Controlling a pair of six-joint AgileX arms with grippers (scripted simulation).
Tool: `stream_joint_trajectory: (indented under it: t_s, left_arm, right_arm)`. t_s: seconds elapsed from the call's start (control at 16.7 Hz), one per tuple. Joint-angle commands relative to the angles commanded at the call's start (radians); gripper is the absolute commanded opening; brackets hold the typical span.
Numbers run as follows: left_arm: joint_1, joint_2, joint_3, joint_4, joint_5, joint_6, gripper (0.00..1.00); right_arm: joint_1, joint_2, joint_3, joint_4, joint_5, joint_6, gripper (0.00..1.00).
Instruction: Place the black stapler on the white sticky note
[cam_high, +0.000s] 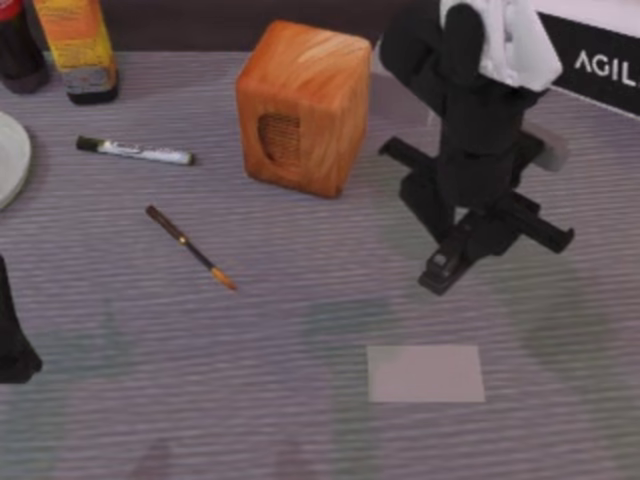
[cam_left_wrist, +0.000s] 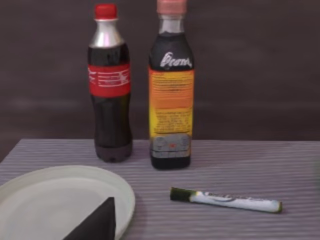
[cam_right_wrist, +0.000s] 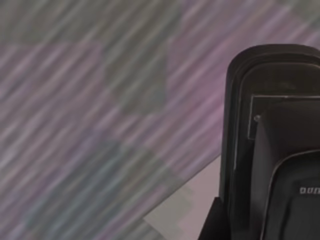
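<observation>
My right gripper (cam_high: 452, 250) hangs above the table's right half, shut on the black stapler (cam_high: 440, 270), whose free end sticks out toward the front left. The right wrist view has the stapler (cam_right_wrist: 272, 150) filling one side, close up. The white sticky note (cam_high: 425, 373) lies flat on the table, a little nearer the front edge than the stapler and apart from it; one corner of the note (cam_right_wrist: 187, 207) shows below the stapler in the right wrist view. My left gripper (cam_high: 12, 345) rests parked at the left edge, open, with one dark finger (cam_left_wrist: 95, 222) visible.
An orange wooden cube (cam_high: 303, 105) with a round hollow stands at the back centre. A black-capped white marker (cam_high: 135, 151) and a thin paintbrush (cam_high: 190, 247) lie on the left half. A white plate (cam_high: 8, 155), a cola bottle (cam_high: 15, 45) and an orange-labelled bottle (cam_high: 78, 45) occupy the back left.
</observation>
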Motion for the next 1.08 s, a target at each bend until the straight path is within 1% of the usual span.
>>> stream_joint_trajectory:
  t_s: [0.18,0.3,0.42,0.54,0.66,0.78,1.08]
  left_arm:
    - [0.000,0.000,0.000,0.000,0.000,0.000,1.00]
    - [0.000,0.000,0.000,0.000,0.000,0.000,1.00]
    - [0.000,0.000,0.000,0.000,0.000,0.000,1.00]
    - [0.000,0.000,0.000,0.000,0.000,0.000,1.00]
    - [0.000,0.000,0.000,0.000,0.000,0.000,1.00]
    - [0.000,0.000,0.000,0.000,0.000,0.000,1.00]
    - [0.000,0.000,0.000,0.000,0.000,0.000,1.00]
  right_arm:
    - [0.068,-0.044,-0.063,0.004,0.012,0.356,0.00]
    - [0.110,-0.079,-0.105,0.012,0.020,0.569,0.00]
    - [0.146,-0.117,-0.144,0.024,0.028,0.745,0.00]
    - [0.174,-0.155,-0.178,0.039,0.035,0.881,0.00]
    - [0.195,-0.187,-0.205,0.052,0.041,0.974,0.00]
    - [0.207,-0.206,-0.220,0.061,0.045,1.025,0.00]
    - [0.204,-0.206,-0.220,0.062,0.045,1.035,0.00]
